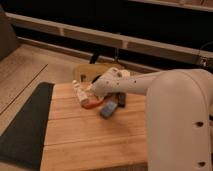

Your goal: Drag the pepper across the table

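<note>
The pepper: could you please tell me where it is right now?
In the camera view, the pepper lies on the table near its far edge, right beside the gripper, with the blue-grey block to its right in the picture.

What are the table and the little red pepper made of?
The table looks like pale matte wood: planks with seams show. The pepper, right by the open gripper, looks smooth and evenly orange-red, maybe plastic, but I can't be sure.

It looked like a robot lab: a butcher-block desk (95,137) on carpeted floor (25,67), a railed dark wall (100,12) behind, the gripper (80,95) low over the desk's far side.
</note>
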`<state>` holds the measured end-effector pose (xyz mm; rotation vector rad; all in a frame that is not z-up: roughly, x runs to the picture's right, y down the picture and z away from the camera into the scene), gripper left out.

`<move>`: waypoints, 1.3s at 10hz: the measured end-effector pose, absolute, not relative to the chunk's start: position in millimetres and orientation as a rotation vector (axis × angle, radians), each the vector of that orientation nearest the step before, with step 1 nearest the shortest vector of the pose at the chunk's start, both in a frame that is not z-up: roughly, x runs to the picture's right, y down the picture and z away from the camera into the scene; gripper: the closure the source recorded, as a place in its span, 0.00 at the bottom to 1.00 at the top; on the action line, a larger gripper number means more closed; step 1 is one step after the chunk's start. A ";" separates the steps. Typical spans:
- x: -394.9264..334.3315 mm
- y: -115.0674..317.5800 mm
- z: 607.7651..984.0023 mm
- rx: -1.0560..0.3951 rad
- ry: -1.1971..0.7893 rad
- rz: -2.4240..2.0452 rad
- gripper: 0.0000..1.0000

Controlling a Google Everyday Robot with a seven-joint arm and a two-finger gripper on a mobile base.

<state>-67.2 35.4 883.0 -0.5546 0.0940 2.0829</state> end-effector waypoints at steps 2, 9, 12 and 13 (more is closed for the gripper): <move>-69.2 38.6 885.0 -0.557 0.106 2.079 0.35; -101.3 66.9 912.1 -0.625 0.202 2.061 0.35; -104.8 80.1 926.0 -0.651 0.257 2.063 0.35; -104.5 83.5 931.3 -0.659 0.270 2.069 0.35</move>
